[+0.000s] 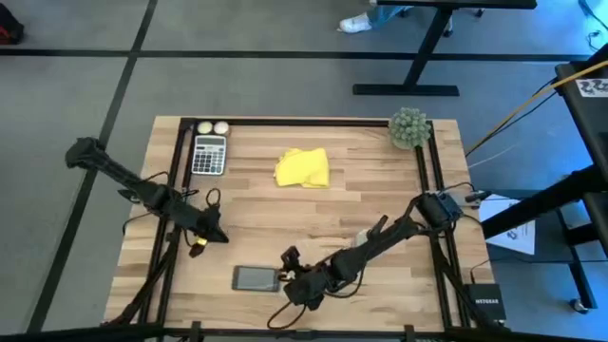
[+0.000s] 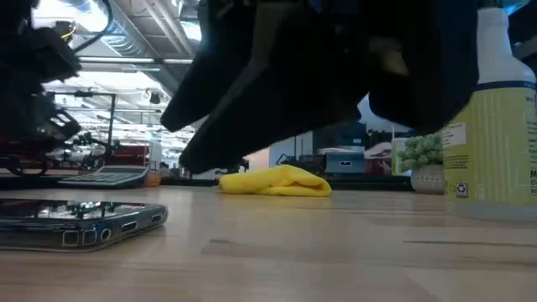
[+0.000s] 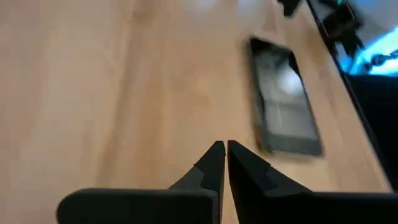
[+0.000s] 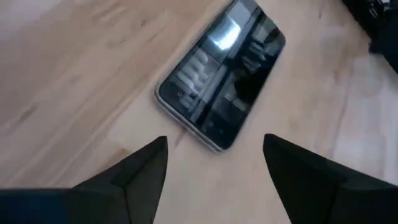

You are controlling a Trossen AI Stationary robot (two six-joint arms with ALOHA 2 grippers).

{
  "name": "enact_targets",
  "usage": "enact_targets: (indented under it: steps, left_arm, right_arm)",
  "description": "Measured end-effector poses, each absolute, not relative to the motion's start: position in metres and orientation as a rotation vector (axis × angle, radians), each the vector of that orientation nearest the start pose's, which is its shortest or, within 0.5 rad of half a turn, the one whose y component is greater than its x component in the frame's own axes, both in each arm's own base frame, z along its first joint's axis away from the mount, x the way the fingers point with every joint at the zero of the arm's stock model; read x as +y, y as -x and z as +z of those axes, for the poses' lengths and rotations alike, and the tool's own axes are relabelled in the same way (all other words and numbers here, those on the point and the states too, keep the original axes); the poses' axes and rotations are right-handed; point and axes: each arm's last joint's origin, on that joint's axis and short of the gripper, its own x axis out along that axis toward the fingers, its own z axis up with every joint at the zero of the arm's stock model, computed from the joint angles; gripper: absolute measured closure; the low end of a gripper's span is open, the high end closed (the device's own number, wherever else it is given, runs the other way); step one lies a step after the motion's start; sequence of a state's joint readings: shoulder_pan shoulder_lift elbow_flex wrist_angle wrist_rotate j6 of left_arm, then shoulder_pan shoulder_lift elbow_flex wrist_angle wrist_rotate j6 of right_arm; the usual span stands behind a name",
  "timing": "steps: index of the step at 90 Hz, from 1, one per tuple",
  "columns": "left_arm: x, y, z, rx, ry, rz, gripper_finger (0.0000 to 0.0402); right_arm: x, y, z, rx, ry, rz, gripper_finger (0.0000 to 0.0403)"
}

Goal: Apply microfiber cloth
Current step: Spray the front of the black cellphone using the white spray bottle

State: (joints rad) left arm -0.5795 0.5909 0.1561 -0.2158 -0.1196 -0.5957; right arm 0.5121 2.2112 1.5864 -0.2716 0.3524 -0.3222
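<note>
Beside the smartphone (image 1: 256, 278), right hand (image 1: 290, 267) spread, left hand (image 1: 211, 234) pressed together, microfiber cloth (image 1: 302, 168) well apart, unobstructed

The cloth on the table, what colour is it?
Bright yellow. The cloth shows best in the high view.

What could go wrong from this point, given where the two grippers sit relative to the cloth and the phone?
1. The open right gripper hovers right by the smartphone, while the microfiber cloth lies far off near the table's back edge; it may grab or nudge the phone instead.
2. The phone lies near the front edge, so a push could slide it off.
3. The shut left gripper also points at the phone; the arms could collide.
</note>
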Motion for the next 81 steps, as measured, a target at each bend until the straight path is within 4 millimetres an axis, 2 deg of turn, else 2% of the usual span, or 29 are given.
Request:
enact_targets:
  steps: [14,25,34,42,49,58,81]
  left_arm:
    - [-0.085,-0.098,0.140,0.815,0.437,-0.282,0.0401]
    - [-0.098,-0.093,0.135,0.821,0.407,-0.272,0.0401]
    - [-0.105,-0.093,0.131,0.824,0.381,-0.283,0.0401]
    - [-0.109,-0.096,0.126,0.842,0.366,-0.273,0.0401]
    - [-0.110,-0.098,0.121,0.863,0.346,-0.255,0.0402]
    - [-0.112,-0.101,0.116,0.877,0.320,-0.258,0.0402]
    - [-0.117,-0.112,0.107,0.860,0.248,-0.277,0.0402]
  right_arm:
    - [0.219,-0.417,0.147,0.786,0.710,0.247,0.0155]
    - [0.218,-0.419,0.146,0.770,0.769,0.248,0.0155]
    - [0.220,-0.423,0.136,0.746,0.808,0.268,0.0155]
    - [0.224,-0.425,0.116,0.744,0.868,0.331,0.0155]
    - [0.227,-0.425,0.109,0.738,0.954,0.341,0.0155]
    - [0.231,-0.426,0.105,0.719,1.020,0.343,0.0155]
    - [0.230,-0.429,0.104,0.683,1.019,0.367,0.0155]
